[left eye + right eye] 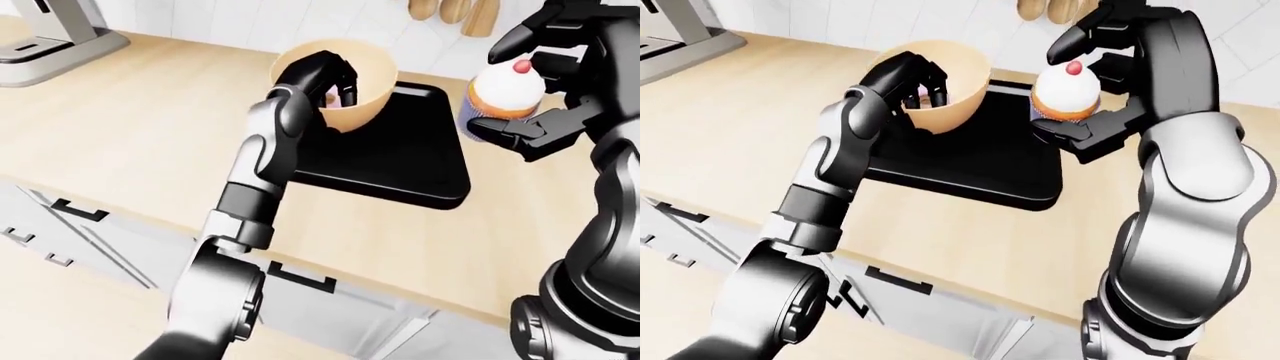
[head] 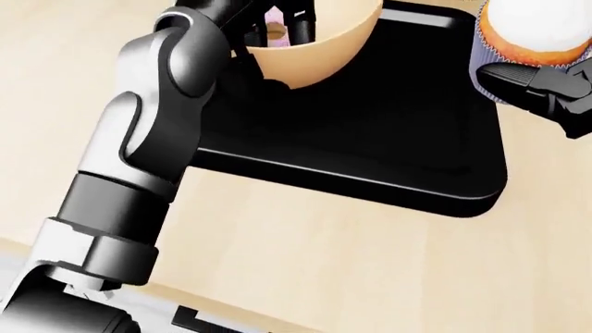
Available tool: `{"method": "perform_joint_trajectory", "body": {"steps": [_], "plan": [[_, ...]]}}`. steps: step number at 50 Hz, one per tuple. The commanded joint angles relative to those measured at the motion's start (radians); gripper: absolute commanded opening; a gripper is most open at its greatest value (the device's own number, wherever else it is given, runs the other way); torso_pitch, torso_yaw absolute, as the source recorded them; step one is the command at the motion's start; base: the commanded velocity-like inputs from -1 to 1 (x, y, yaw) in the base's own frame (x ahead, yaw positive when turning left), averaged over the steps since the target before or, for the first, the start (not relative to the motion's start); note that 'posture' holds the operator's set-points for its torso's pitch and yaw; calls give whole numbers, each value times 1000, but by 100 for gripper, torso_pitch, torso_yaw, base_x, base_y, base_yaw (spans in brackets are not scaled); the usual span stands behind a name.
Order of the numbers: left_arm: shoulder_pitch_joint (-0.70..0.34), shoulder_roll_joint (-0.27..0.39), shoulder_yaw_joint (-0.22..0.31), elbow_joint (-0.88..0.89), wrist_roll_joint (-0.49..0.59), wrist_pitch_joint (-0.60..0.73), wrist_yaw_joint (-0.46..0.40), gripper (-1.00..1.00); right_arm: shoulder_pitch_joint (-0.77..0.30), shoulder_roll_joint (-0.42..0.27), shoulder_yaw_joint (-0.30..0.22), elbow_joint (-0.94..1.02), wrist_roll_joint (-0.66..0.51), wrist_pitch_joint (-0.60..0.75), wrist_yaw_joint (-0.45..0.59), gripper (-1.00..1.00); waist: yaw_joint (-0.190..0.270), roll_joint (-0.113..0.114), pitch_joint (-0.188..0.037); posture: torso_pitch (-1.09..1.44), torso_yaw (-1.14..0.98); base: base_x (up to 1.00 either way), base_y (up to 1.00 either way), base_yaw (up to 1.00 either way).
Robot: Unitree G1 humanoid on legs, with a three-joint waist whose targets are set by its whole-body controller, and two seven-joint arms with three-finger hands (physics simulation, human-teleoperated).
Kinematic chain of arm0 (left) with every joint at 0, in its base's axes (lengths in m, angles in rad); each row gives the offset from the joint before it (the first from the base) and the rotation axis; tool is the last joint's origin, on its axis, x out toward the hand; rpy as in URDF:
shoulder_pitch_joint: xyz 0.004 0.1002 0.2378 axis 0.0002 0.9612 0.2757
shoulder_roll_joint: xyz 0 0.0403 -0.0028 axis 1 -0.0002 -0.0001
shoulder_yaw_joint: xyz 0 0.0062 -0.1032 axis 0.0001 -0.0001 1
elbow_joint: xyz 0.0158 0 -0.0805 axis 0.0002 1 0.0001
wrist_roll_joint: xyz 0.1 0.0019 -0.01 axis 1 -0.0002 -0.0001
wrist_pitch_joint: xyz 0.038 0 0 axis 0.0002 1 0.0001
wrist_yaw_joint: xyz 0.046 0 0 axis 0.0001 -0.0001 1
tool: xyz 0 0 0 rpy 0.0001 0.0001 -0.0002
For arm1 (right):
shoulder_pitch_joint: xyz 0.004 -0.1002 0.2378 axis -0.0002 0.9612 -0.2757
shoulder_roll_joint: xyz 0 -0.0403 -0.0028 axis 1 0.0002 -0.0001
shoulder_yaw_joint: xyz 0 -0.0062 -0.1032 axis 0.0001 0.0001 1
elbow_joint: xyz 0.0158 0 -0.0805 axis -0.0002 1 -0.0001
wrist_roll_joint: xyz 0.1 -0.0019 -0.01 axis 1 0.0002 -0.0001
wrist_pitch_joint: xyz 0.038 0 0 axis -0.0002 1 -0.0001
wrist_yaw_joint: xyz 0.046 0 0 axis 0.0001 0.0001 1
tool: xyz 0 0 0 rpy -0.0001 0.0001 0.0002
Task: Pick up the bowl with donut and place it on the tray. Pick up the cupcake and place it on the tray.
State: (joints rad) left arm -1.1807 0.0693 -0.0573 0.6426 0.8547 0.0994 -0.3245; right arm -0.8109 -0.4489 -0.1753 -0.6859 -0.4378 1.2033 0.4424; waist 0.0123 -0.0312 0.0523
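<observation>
A tan bowl (image 1: 350, 86) with a pink donut (image 2: 275, 22) inside hangs tilted over the upper-left part of the black tray (image 1: 405, 169). My left hand (image 1: 325, 75) is shut on its near rim, fingers hooked inside. I cannot tell whether the bowl's base touches the tray. A white-frosted cupcake (image 1: 505, 94) with a red cherry and a purple wrapper is held in the air just past the tray's right edge. My right hand (image 1: 512, 94) is shut on it, fingers above and below.
The tray lies on a light wooden counter (image 1: 150, 142). A grey appliance (image 1: 45, 37) stands at the top left, and wooden utensils (image 1: 460, 11) hang on the wall above. Grey drawer fronts (image 1: 70, 232) run below the counter's near edge.
</observation>
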Motion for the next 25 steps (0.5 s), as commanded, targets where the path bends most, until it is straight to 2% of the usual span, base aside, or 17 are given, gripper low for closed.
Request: {"method": "perform_joint_trajectory", "body": {"steps": [1, 11, 15, 25], "plan": [[-48, 4, 9, -50, 2, -27, 27, -100, -29, -12, -9, -18, -7, -21, -12, -100, 0, -4, -34, 0, 0, 0, 0, 0], [-36, 4, 5, -28, 16, -58, 36, -100, -36, -8, 0, -12, -8, -22, -17, -100, -1, -3, -37, 0, 0, 0, 0, 0], [-31, 3, 4, -33, 23, -67, 30, -71, -36, -6, -2, -1, -5, -35, -20, -100, -2, -3, -37, 0, 0, 0, 0, 0], [-28, 5, 8, -30, 26, -75, 30, -37, -44, -4, 5, 2, -11, -31, -18, -100, -2, -2, -36, 0, 0, 0, 0, 0]]}}
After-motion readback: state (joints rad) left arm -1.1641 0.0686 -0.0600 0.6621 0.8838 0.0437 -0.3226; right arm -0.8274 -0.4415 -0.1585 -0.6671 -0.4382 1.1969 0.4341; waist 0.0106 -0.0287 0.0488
